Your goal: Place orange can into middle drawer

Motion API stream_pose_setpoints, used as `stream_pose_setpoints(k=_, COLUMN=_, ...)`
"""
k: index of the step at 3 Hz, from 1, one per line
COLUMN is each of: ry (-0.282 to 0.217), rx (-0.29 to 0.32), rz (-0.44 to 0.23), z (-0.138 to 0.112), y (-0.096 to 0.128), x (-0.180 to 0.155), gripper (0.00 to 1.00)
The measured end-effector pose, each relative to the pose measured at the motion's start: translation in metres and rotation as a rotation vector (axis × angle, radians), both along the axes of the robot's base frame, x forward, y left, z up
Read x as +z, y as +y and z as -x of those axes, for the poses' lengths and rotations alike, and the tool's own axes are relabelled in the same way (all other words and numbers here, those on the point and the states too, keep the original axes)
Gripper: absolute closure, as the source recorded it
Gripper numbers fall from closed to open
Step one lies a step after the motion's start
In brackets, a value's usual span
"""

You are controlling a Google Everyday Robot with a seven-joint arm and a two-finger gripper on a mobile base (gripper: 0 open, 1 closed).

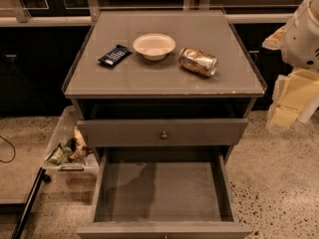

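Observation:
The orange can lies on its side on the grey cabinet top, at the right, next to a white bowl. The middle drawer is pulled out wide below, and its bare grey floor holds nothing. My gripper, with pale yellow fingers under a white arm, hangs at the right edge of the view. It is beside and above the cabinet's right corner, well apart from the can, and holds nothing that I can see.
A white bowl and a dark blue snack packet sit on the cabinet top. The drawer front with a brass knob is above the open drawer. A clear bin of wrappers and a black pole stand on the floor at left.

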State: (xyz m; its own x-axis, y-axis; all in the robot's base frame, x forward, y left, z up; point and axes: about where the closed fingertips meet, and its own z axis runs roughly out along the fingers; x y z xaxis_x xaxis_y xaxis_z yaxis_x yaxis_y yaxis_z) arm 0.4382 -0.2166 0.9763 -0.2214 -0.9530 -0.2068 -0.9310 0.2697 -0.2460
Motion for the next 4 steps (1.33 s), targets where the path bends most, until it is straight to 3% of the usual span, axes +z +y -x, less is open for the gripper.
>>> stream_pose_setpoints(k=2, ry=-0.016, rx=0.010, rz=-0.024, z=-0.009, y=0.002, x=-0.001, gripper=0.00)
stream_pose_setpoints(k=4, ry=-0.099, rx=0.068, rz=-0.167, z=-0.098, y=0.021, x=-0.021, gripper=0.00)
